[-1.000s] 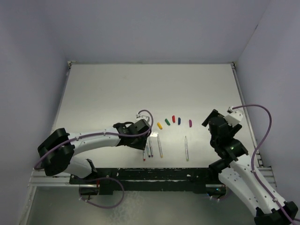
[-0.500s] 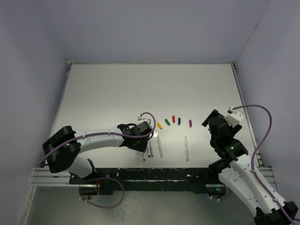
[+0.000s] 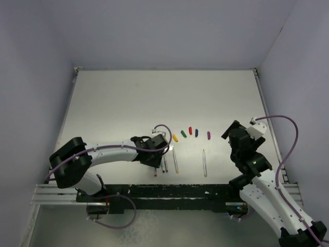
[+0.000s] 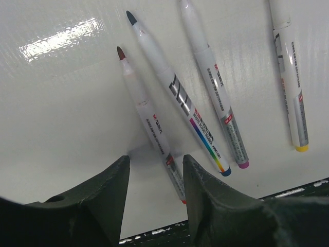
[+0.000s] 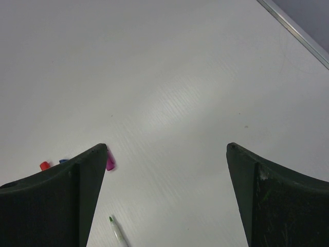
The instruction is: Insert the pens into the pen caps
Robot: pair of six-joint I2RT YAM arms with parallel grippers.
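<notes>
- The left gripper (image 4: pixel 156 160) is found nearer the near edge of the table (image 3: pixel 154 98) than a second ago, half-spread astride the red-tipped pen (image 4: pixel 148 121) (not pinching it).
- The right gripper (image 5: pixel 164 154) is kept unmoved, spread wide.
- The pen caps (image 3: pixel 190 130) are arced just beyond the pens (image 3: pixel 176 160); open room is left toward the far edge.

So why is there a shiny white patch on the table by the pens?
Left wrist view: light is bouncing off the glossy table, making a streaky patch up-left of the red-tipped pen. Right wrist view: a fainter, wider glow on the same surface. Top view: fairly even light, but a small bright patch by the pens' tips.
</notes>
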